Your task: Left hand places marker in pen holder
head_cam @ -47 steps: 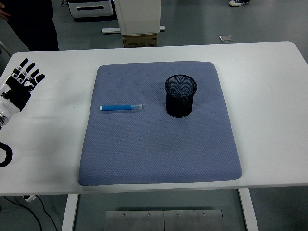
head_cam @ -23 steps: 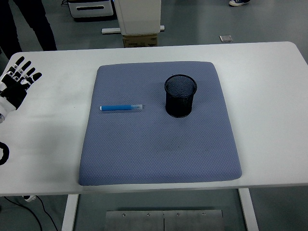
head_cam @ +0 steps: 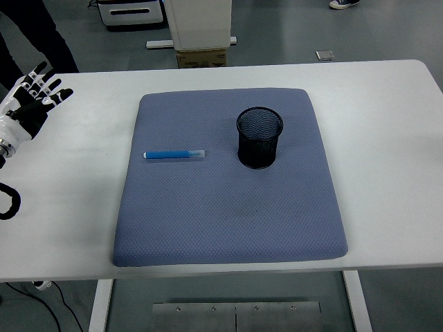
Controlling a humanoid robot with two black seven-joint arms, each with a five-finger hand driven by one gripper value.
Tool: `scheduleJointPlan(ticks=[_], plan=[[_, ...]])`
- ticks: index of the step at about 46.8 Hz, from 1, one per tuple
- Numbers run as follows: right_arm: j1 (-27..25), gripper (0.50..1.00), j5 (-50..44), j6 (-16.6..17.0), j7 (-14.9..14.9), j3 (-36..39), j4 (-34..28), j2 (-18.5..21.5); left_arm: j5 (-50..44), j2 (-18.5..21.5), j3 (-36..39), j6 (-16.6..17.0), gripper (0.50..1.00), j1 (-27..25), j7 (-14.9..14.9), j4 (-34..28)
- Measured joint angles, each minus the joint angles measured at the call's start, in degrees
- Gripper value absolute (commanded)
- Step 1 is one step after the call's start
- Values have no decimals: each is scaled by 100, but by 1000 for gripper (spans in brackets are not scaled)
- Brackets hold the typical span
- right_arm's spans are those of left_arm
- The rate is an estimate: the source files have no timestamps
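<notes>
1. Sitting unchanged: white table (head_cam: 387, 117) with the blue-grey mat (head_cam: 228, 207) centred on it.
2. Black mesh pen holder (head_cam: 260, 137) upright on the mat, toward 1 o'clock of its centre, same spot.
3. Left hand (head_cam: 29, 104) at the table's 10 o'clock edge, shifted slightly up/right since last frame; fingers spread, holding nothing.
4. Blue marker (head_cam: 174, 155) flat on the mat at 9 o'clock of the holder, well apart, unmoved.

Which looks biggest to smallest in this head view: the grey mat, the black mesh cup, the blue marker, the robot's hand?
1. Grey mat, by far.
2. Black mesh cup.
3. Left hand, close to the cup and partly cut off at the edge, so unsure.
4. Blue marker, thinnest.
</notes>
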Motion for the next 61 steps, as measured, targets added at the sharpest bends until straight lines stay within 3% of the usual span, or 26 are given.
scheduleJointPlan(ticks=[11, 18, 26, 31, 44, 61], plan=[[1, 1000, 0, 0, 1, 1, 0, 0, 213, -14, 16, -100, 1000, -75, 0, -267], [0, 1000, 0, 1, 0, 1, 0, 0, 209, -7, 18, -346, 1000, -93, -1, -548], [1, 1000, 0, 0, 1, 1, 1, 0, 298, -18, 289, -357, 1000, -404, -2, -748], [-3, 1000, 0, 1, 0, 1, 0, 2, 437, -48, 1079, -335, 1000, -866, -1, -751], [0, 1000, 0, 0, 0, 0, 0, 0, 1100, -62, 2002, -334, 1000, -1490, -1, -773], [3, 1000, 0, 1, -1, 0, 1, -1, 1898, -78, 3890, -333, 1000, -2814, -1, -774]])
